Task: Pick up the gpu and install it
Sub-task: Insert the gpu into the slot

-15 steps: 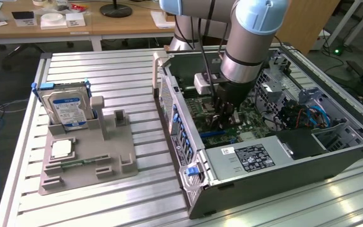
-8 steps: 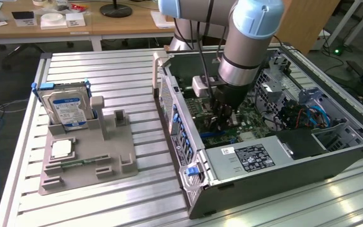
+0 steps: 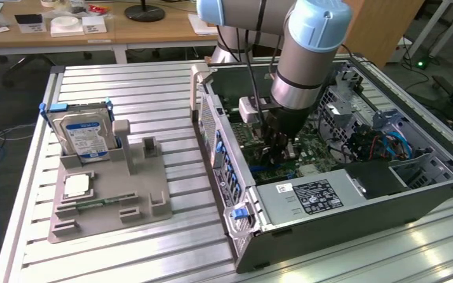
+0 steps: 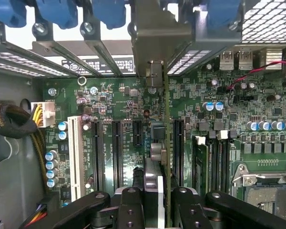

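1. Computer case (image 3: 415,194): lies open on the slatted table (image 3: 132,247), side panel off, motherboard (image 4: 257,114) exposed. All positions below are given relative to the case.
2. Robot arm (image 3: 309,65): reaches down into the case from above, about mid-board, beside the power supply (image 3: 313,197).
3. Parts fixture (image 3: 108,194): outside the case on the exterior view's left; hard drive (image 3: 85,135) stands upright in it. Not involved in this step.
4. Gpu (image 4: 165,143): inside the case, held on edge above the motherboard, seen edge-on in the wrist view. Its metal bracket (image 4: 159,38) sits at the rear slot openings of the case wall.
5. Gripper (image 4: 157,210): closed on the gpu, one finger pressed to each face of the card, near the end away from the bracket.
6. Judgement, step in hand: seating the card. Cannot tell whether the edge connector has entered its slot; the card hides it.
7. To do it well: keep the card square to the board, bracket tongue lined up with its rear opening, press straight down and evenly, avoid side load on the thin board or neighbouring expansion slots (image 4: 117,152).
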Robot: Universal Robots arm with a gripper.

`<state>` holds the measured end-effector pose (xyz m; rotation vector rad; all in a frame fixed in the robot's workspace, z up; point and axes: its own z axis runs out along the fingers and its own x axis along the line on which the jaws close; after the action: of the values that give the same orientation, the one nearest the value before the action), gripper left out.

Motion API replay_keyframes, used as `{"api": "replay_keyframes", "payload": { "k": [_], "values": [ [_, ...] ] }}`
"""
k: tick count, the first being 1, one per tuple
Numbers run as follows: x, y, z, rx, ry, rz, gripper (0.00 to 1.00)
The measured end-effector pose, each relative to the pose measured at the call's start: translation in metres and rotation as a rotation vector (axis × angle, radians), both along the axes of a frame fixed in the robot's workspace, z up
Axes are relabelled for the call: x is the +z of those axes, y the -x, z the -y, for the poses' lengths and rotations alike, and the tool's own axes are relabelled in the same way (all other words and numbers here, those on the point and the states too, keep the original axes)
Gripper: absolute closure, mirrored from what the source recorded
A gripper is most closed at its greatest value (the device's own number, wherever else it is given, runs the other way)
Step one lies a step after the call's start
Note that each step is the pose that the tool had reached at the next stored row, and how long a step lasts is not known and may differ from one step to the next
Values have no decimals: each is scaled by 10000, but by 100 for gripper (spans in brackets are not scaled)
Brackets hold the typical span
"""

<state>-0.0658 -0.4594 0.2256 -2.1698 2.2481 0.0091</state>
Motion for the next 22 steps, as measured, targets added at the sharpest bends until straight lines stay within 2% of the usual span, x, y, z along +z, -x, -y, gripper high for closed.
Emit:
{"api": "replay_keyframes", "payload": {
  "k": [22],
  "values": [
    [-22,-1,-21,3,0,0,72]
  ]
}}
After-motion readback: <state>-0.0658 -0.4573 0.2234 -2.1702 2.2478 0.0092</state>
